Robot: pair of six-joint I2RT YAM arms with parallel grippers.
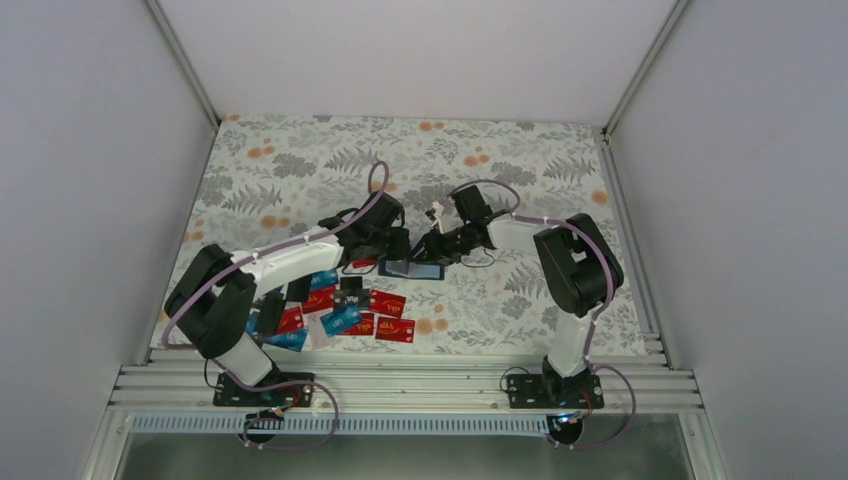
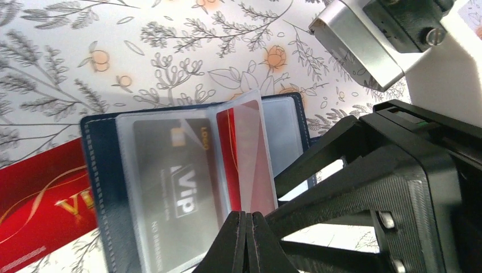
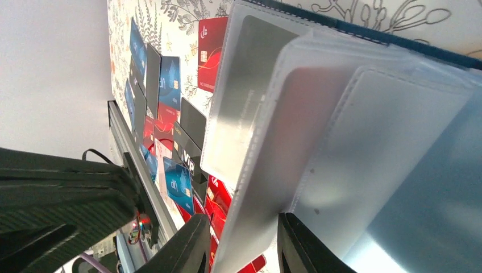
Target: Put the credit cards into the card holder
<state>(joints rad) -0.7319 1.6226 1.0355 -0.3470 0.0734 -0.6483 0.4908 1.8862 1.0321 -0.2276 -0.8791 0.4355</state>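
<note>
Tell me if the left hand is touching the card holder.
Cannot tell. Left wrist view: shut left hand overlaps a sleeve edge of the card holder; contact unclear.

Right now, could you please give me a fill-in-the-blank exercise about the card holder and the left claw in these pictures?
1. The card holder lies ___, not folded.
2. The dark card inside it reads ___.
3. The loose card at the holder's edge is ___ with gold marks.
4. The left claw has its fingers pressed ___.
Missing words: open; VIP; red; together.
</note>
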